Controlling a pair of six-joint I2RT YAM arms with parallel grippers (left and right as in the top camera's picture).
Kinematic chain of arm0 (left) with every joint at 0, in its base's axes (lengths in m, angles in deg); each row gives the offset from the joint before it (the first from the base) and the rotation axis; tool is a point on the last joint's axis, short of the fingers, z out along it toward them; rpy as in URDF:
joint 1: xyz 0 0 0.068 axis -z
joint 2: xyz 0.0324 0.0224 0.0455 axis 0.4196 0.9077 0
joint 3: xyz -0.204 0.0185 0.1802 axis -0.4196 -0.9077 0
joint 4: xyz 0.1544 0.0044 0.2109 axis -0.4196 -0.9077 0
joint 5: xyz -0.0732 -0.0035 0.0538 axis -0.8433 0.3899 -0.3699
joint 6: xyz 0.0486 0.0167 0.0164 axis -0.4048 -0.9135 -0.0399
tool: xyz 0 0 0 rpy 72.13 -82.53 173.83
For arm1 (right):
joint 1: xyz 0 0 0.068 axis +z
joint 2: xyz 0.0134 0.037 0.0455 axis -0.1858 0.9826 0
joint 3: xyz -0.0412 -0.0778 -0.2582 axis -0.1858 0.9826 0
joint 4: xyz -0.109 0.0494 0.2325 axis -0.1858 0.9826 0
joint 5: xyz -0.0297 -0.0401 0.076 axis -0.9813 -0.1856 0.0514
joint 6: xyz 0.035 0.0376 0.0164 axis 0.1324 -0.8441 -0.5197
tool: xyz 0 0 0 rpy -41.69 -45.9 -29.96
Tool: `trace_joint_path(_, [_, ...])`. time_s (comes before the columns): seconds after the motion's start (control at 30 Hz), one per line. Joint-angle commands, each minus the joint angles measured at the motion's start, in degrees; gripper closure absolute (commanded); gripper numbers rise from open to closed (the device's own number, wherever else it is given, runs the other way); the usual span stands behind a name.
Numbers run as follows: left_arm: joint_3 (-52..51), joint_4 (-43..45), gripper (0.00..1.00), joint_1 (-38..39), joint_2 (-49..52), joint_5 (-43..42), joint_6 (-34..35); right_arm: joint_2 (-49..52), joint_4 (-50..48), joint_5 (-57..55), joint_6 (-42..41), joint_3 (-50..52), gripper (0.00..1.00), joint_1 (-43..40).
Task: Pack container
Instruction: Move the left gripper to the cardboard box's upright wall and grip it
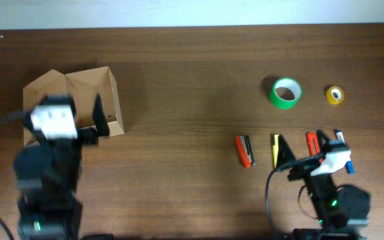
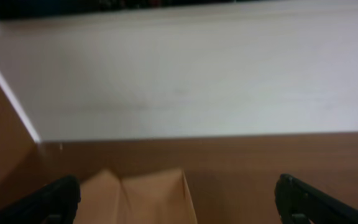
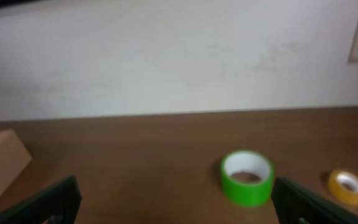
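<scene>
- Container (image 1: 89, 90): shown open at the far left of the table (image 1: 192, 67), well apart from the tape rolls.
- Left gripper (image 2: 179, 200): held over the container's near edge; fingers (image 2: 58, 199) are spread wide, with nothing pinched.
- Right gripper (image 3: 179, 202): held well above the table at the right side, facing the green roll (image 3: 247, 177); fingers (image 3: 303, 202) are spread, with nothing gripped.
- Yellow roll (image 1: 335, 95): laid flat near the green roll, not touching it.
- Small coloured items (image 1: 245, 151): laid in a row by the right gripper; a stapler, a box cutter, a marker and a slim yellow one whose kind cannot be told.
</scene>
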Motion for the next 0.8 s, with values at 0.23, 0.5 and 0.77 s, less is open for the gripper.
trace_joint_path(0.23, [17.62,-2.89,0.00,-0.35,22.49,0.87,-3.45,49.13,33.31,-6.51,11.08,-60.85,0.01,0.04])
trace_joint_path(0.5, [18.51,-15.28,0.00,-5.86,32.06,-10.10,-4.70,71.84,56.70,0.42,11.19,-85.33,0.01,0.07])
trace_joint_path(0.77, [18.58,-17.55,0.00,-8.00,34.56,-31.12,-4.39,74.97,60.67,-0.59,10.56,-85.29,0.01,-0.26])
